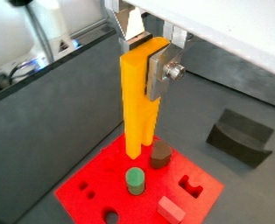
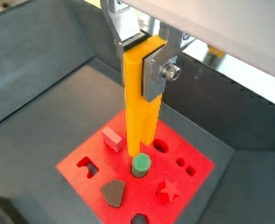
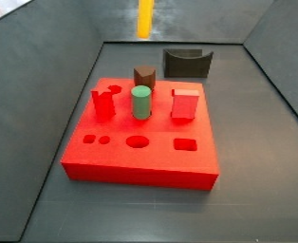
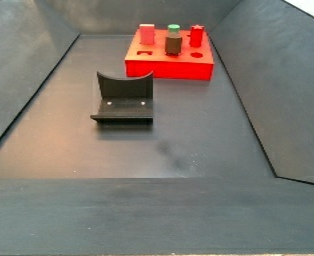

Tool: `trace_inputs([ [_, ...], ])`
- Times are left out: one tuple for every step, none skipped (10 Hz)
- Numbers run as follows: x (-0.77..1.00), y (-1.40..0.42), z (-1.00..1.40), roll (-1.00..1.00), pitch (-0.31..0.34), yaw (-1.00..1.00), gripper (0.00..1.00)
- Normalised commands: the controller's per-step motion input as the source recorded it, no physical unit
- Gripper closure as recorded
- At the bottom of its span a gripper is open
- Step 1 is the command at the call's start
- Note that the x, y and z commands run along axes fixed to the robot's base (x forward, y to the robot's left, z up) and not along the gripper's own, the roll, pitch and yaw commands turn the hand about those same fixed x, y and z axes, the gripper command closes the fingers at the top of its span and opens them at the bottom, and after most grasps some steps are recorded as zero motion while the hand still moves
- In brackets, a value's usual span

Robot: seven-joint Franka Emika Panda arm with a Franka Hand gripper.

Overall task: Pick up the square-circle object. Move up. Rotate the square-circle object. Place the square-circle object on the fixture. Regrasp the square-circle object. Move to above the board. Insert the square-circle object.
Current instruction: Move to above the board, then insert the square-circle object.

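From the wrist cameras I see my end effector (image 1: 151, 63) clamped on the upper part of the square-circle object (image 1: 139, 109), its silver fingers (image 1: 165, 72) pressing the yellow-orange peg from both sides. The peg hangs upright, its lower end in the air above the board (image 1: 99, 184) and not touching it. In both wrist views the peg's tip lines up over the middle region of the red block, near the green cylinder (image 1: 135, 180) and the brown peg (image 1: 161, 154); I cannot tell which hole it sits over.

In a side view only the lower end of the yellow peg (image 3: 145, 17) shows at the upper edge of the frame, well above the board (image 3: 139, 157); the end effector itself is out of that frame. On the board stand the green cylinder (image 3: 140, 102), the brown peg (image 3: 144, 77), a red notched post (image 3: 103, 102) and a pinkish-red square block (image 3: 185, 103).

The fixture (image 3: 186, 63) rests on the dark floor just behind the board, bare on top. In a side view the fixture (image 4: 122, 98) stands apart from the board (image 4: 171, 58).
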Motion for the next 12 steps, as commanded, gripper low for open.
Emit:
trace_inputs([
  [-0.03,0.01,0.0,-0.03,-0.125,0.25,1.0],
  [0.0,0.05,-0.03,0.0,0.019,0.01,1.0],
  [-0.01,0.0,0.0,0.0,-0.024,0.0,1.0],
  [0.0,-0.07,0.0,0.03,0.0,0.0,1.0],
  [0.0,0.0,-0.03,0.0,0.0,-1.0,1.0],
  [0.0,0.0,-0.07,0.0,0.0,-1.0,1.0],
  [0.0,0.0,-0.25,0.0,-0.007,-1.0,1.0],
  [0.0,0.0,-0.28,0.0,-0.01,-1.0,1.0],
  [0.0,0.0,-0.4,-0.02,-0.047,-1.0,1.0],
  [-0.08,-0.12,-0.6,-0.06,-0.227,-0.93,1.0],
  [-0.1,-0.19,-0.58,-0.05,-0.243,-0.89,1.0],
  [-0.02,-0.18,-0.48,-0.02,-0.164,-0.92,1.0],
])
